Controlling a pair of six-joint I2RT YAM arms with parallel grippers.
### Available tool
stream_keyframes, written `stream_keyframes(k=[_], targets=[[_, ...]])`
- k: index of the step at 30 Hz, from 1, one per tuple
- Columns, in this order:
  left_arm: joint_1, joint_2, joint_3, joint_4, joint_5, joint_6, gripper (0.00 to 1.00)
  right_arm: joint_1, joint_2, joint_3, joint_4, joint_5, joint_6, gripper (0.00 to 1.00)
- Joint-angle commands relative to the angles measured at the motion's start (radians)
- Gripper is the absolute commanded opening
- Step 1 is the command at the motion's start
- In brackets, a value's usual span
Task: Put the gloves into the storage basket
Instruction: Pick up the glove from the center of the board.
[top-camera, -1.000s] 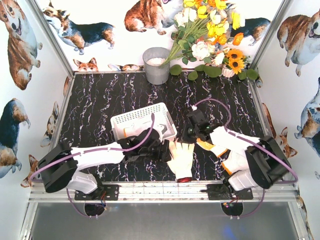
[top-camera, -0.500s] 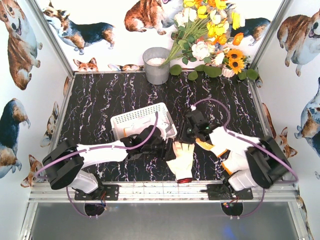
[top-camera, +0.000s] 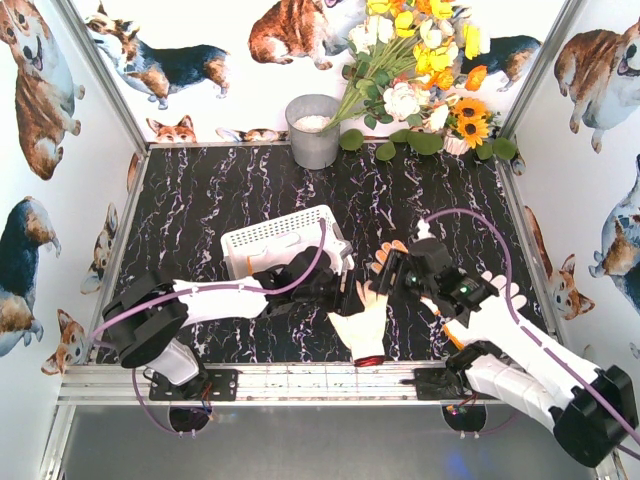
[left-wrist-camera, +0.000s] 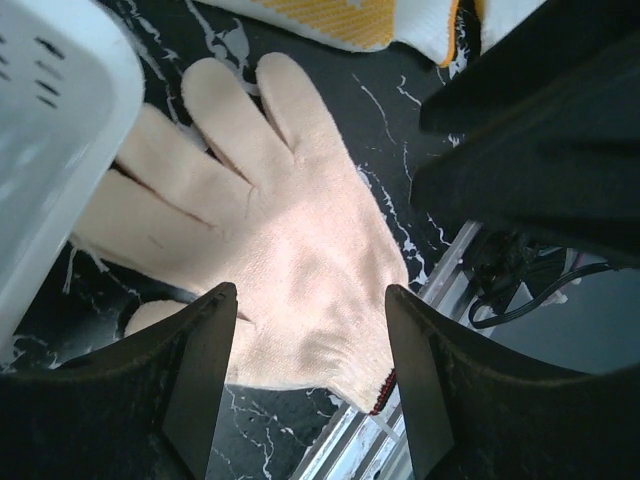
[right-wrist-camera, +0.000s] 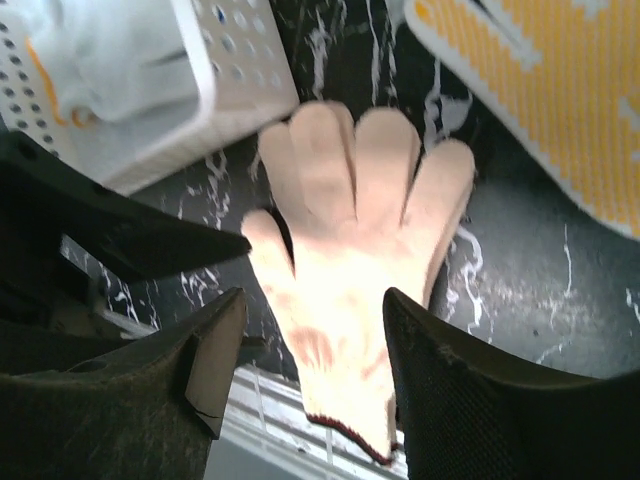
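Observation:
A cream-white glove (top-camera: 365, 325) lies flat on the black marble table, red-edged cuff at the front edge, held by neither gripper. My left gripper (top-camera: 345, 298) hangs open by its finger end, on the thumb side. My right gripper (top-camera: 388, 280) is also open above the same glove (right-wrist-camera: 350, 270). The white storage basket (top-camera: 285, 238) stands just left of the glove's fingers, its corner (left-wrist-camera: 50, 130) close by. Inside the basket wall (right-wrist-camera: 235, 60) lies a pale glove (right-wrist-camera: 110, 50). A yellow glove (right-wrist-camera: 560, 90) lies to the right, largely under the right arm.
A grey metal bucket (top-camera: 313, 130) and a bunch of flowers (top-camera: 420, 70) stand at the back of the table. The metal front rail (top-camera: 330, 375) runs right under the glove's cuff. The two arms crowd together over the glove.
My right gripper has gone from shut to open and its arm has swung out to the lower right. The cream glove now lies loose on the table. The left gripper has crept right over it.

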Motion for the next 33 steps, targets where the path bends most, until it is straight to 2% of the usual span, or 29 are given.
stream_keyframes(k=[1, 7, 10, 14, 19, 33], targets=[[0.003, 0.01, 0.027, 0.055, 0.044, 0.04, 0.55, -0.002, -0.068, -0.026, -0.087, -0.074, 0.046, 0.61], [0.003, -0.057, -0.011, 0.005, 0.006, 0.02, 0.55, 0.001, -0.152, -0.086, -0.181, -0.135, 0.092, 0.62], [-0.001, -0.093, -0.043, -0.041, -0.002, 0.023, 0.55, 0.009, -0.169, -0.122, -0.183, -0.233, 0.119, 0.62], [-0.003, -0.108, -0.07, -0.06, 0.023, 0.03, 0.55, 0.042, -0.206, -0.178, -0.164, -0.26, 0.159, 0.62], [-0.003, -0.101, -0.073, -0.092, 0.048, 0.061, 0.55, 0.048, -0.2, -0.248, -0.097, -0.334, 0.192, 0.51], [-0.003, -0.119, -0.105, -0.103, 0.053, 0.053, 0.55, 0.07, -0.168, -0.368, 0.018, -0.391, 0.254, 0.42]])
